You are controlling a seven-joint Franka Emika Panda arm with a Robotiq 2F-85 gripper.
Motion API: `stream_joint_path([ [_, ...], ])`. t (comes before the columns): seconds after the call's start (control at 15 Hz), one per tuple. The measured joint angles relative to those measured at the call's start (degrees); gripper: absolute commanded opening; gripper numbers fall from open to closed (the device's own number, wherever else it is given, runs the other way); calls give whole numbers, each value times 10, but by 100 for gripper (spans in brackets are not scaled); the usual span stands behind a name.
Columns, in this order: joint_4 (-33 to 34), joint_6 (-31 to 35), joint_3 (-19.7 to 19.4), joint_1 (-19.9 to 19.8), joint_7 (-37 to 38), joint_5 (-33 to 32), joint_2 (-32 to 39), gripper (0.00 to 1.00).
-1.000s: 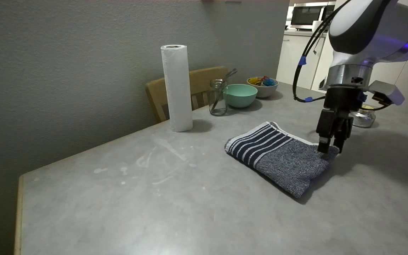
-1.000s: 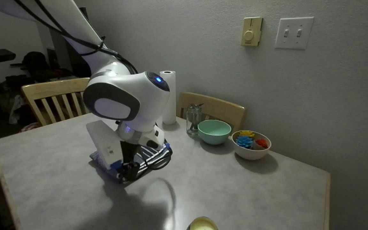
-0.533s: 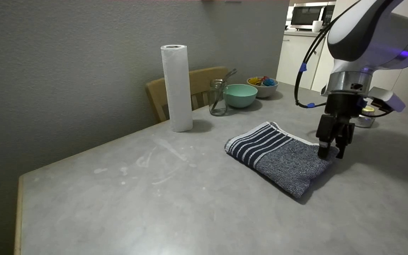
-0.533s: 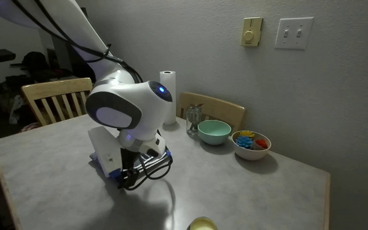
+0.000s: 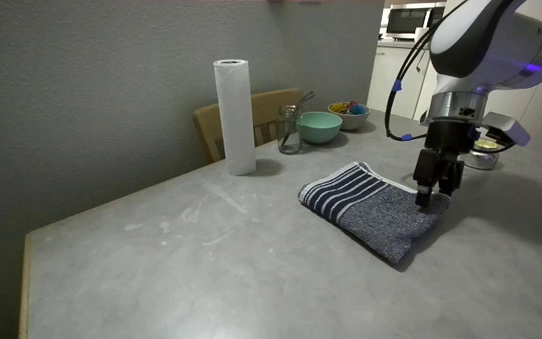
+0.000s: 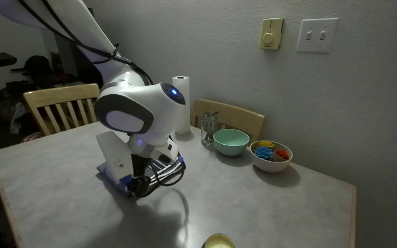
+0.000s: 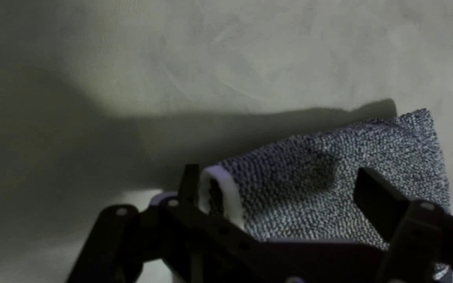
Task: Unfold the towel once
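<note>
The dark blue-grey towel [image 5: 388, 219] lies folded on the table, its white-striped band at the end away from my gripper. It is partly hidden behind my arm in an exterior view [image 6: 105, 170]. In the wrist view the towel [image 7: 399, 153] shows a white-trimmed folded edge that curls open near the left finger. My gripper [image 5: 434, 197] is over the plain end of the towel, pointing down. In the wrist view the gripper [image 7: 277, 181] is open; one finger is just beyond the white-trimmed edge, the other over the towel's top. Whether the fingers touch the cloth cannot be told.
A tall white paper towel roll [image 5: 235, 122], a glass jar with utensils [image 5: 290, 136], a green bowl [image 5: 319, 129] and a white bowl with coloured pieces [image 5: 353, 123] stand along the wall side. A silvery jar [image 5: 480, 160] stands behind my gripper.
My gripper dipped lower half a second ago and is now raised a little and shifted slightly towards the towel's striped end. The towel has not visibly moved.
</note>
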Motion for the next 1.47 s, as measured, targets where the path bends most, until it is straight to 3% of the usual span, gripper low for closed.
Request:
stream_joint_path([
  [1.47,21,-36,0,37,79,-70,-15,100],
])
